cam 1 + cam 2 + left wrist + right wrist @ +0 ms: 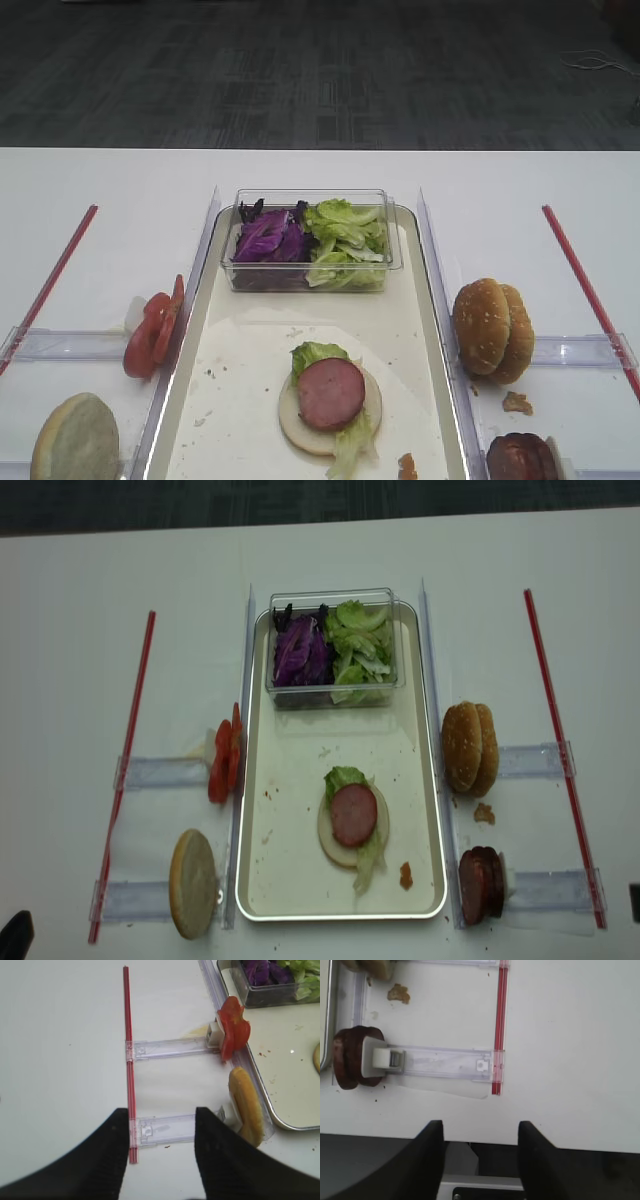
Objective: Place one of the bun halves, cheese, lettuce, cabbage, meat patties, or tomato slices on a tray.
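Tray [255, 880], frame centre: pale bun half [332, 842], lettuce [343, 778], meat patty [354, 814] stacked. Tomato slices [222, 762] left, sesame buns [470, 748] right unplaced. Left gripper [159, 1132], right gripper [480, 1142] spread, empty.

Both tools [479, 1132] [159, 1120] wide apart, empty.

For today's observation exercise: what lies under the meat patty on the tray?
Under the meat patty lie lettuce leaves, showing at its far and near edges, on a pale bun half on the tray. How far the lettuce runs beneath the patty is covered.
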Robot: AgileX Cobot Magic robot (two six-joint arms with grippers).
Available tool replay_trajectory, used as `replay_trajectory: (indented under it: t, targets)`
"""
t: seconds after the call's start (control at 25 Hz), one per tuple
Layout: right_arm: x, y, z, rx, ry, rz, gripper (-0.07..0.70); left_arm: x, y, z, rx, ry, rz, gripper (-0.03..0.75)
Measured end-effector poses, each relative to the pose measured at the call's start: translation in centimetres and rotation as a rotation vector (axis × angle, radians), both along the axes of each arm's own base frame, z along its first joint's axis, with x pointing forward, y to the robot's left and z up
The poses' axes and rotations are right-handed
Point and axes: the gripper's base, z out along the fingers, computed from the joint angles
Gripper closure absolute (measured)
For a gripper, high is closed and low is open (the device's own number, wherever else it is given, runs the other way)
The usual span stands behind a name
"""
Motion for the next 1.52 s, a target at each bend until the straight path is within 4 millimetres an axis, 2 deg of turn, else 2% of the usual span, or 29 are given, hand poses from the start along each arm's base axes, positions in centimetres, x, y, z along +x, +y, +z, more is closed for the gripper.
replay_trajectory:
  t: [0.12, 0.64, 0.84, 1.04, 1.52]
  targets:
    - [-1.3, 0.0, -0.4, 0.002, -0.046, 0.000, 0.265, 0.0, 0.0, 0.0, 0.000, 0.000, 0.000, 0.419]
    - [-7.1, -0.2, 0.3, 0.012, -0.417, 0.004, 0.265, 0.0, 0.0, 0.0, 0.000, 0.000, 0.000, 0.419]
    - [-8.6, -0.3, 0.2, 0.008, -0.514, 0.015, 0.265, 0.0, 0.0, 0.0, 0.000, 0.000, 0.000, 0.419]
    - [-8.8, -0.3, 0.1, 0.005, -0.525, 0.018, 0.265, 0.0, 0.0, 0.0, 0.000, 0.000, 0.000, 0.419]
    - [-7.7, -0.5, -0.1, -0.044, -0.610, 0.039, 0.265, 0.0, 0.0, 0.0, 0.000, 0.000, 0.000, 0.419]
